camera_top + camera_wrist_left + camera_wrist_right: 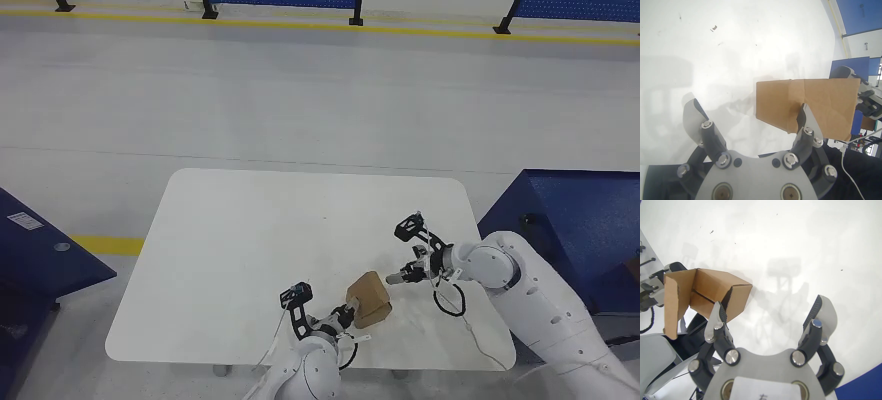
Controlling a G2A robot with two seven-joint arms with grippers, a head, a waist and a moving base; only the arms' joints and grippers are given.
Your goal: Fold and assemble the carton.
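- The carton (pixel 369 298) sat on the white table (pixel 250 240), near the front edge and right of centre, between my two grippers.
- It was brown cardboard and only partly formed. In the right wrist view the carton (pixel 715 289) had one end open, with a flap (pixel 671 302) standing out to the side.
- My left gripper (pixel 343 317) was just beside the carton on the near side. Its jaws were spread wide (pixel 748 103) and held nothing. One fingertip (pixel 803 111) lay against the flat panel of the carton (pixel 819 106), though I could not tell if it pressed.
- My right gripper (pixel 392 279) was close to the carton's other side. Its jaws were also spread wide (pixel 768 300), with nothing between them. One fingertip (pixel 720 310) was at the carton's open corner, and I could not tell whether it touched.
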